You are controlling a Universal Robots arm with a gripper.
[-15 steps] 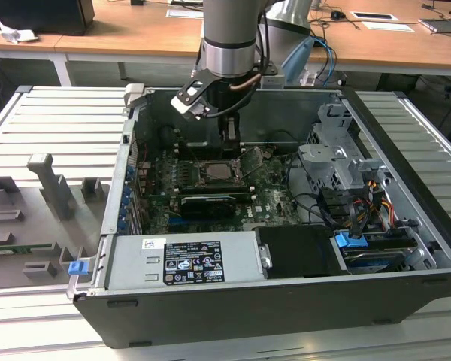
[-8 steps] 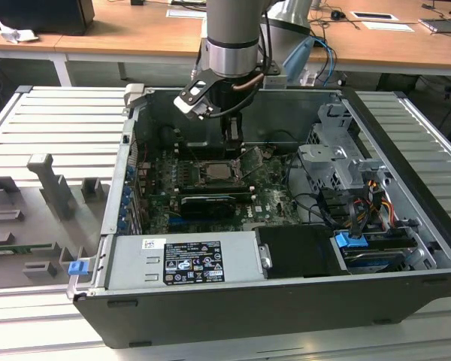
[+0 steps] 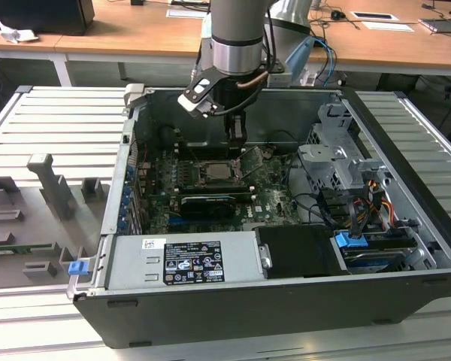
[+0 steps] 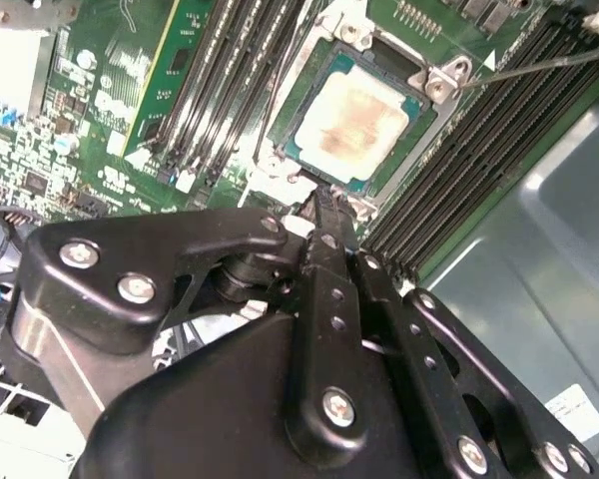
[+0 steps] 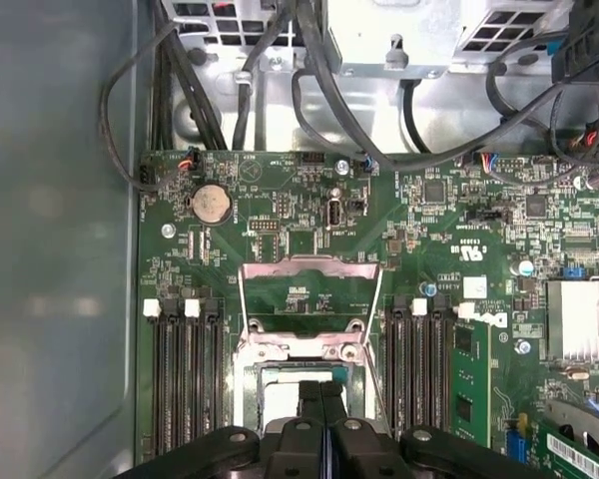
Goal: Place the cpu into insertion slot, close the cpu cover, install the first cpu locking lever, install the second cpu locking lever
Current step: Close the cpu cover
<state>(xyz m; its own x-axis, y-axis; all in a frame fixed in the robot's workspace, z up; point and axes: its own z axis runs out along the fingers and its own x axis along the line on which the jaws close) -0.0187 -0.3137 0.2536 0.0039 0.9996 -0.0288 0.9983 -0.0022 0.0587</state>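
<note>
While the claw (image 3: 237,140) hangs in the upper middle of the exterior view, its fingers are pressed together and hold nothing. The cpu (image 4: 354,112) lies flat in the slot (image 3: 204,174), just below the claw, near the frame centre.

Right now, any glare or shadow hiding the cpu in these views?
Second wrist view: cpu evenly lit, soft sheen, no harsh glare; the shut gripper sits dark in the foreground. First wrist view: gripper hides part of the socket; heatsink washed out white. Exterior view: case interior dimmer than the desks behind.
</note>
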